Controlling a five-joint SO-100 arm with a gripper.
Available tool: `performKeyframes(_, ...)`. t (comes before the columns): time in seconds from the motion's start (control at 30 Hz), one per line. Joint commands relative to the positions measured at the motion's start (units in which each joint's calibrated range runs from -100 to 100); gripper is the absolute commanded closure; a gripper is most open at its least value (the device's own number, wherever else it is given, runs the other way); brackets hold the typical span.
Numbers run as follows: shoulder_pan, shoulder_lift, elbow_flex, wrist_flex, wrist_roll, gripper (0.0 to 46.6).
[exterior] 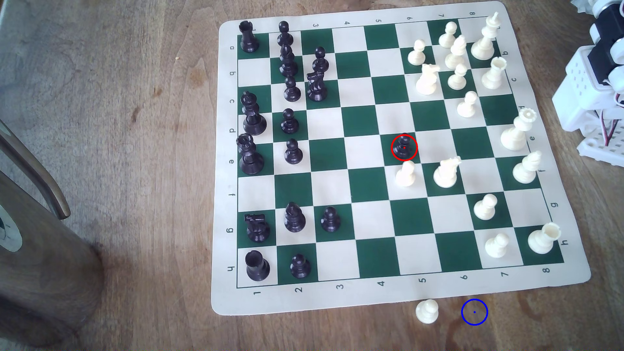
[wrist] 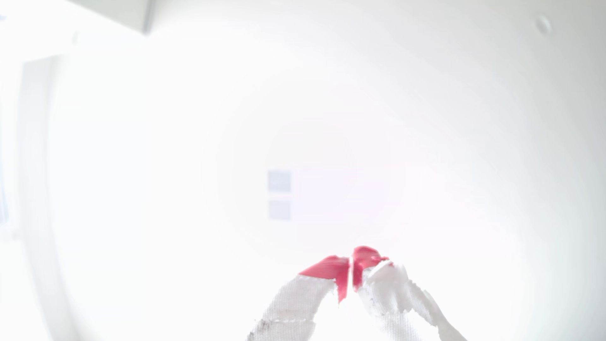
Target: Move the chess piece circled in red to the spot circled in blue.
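The black pawn [exterior: 404,145] circled in red is standing upright on a green square of the chess mat [exterior: 381,297], roughly mid-board toward the exterior view's right, with a cream pawn [exterior: 405,174] just beside it on the near side and a white knight [exterior: 446,172] close by. The blue-ringed spot [exterior: 474,312] is bare wood on the tabletop [exterior: 135,135], just off the mat's near edge, with a lone cream pawn [exterior: 427,311] standing next to it on the exterior view's left.

Hard to make out much from the wrist view, it's totally blown out white. All you really get is the jaws [wrist: 351,267]: two white tape-wrapped fingers [wrist: 295,305] with red tips, and the tips are touching or nearly so with nothing between them, so closed and empty.

The arm [exterior: 597,77] is cut off at the exterior view's right edge, only white housing, black motors and some wires, sitting well away from the pawn. A grey metal object [exterior: 44,263] at the left edge is cut off too, can't tell what it is.
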Motion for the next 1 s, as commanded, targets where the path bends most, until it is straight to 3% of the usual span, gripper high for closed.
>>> performKeyframes(0.0, 7.0, -0.2, 0.9, 19.4, 2.6, 46.5)
performKeyframes(0.17, 17.4, -0.2, 0.9, 48.7, 3.0, 46.5)
performKeyframes(0.5, 19.3, 3.5, -3.6, 87.7, -0.6, 46.5)
performKeyframes(0.63, 19.1, 16.0, -17.8, 100.2, -4.7, 46.1)
performKeyframes(0.67, 17.7, 20.9, -25.2, 107.2, -7.1, 44.9)
performKeyframes(0.8, 14.4, 30.2, -37.9, 118.8, -11.2, 44.1)
performKeyframes(0.97, 13.7, 47.3, -56.2, 129.5, -20.1, 40.4)
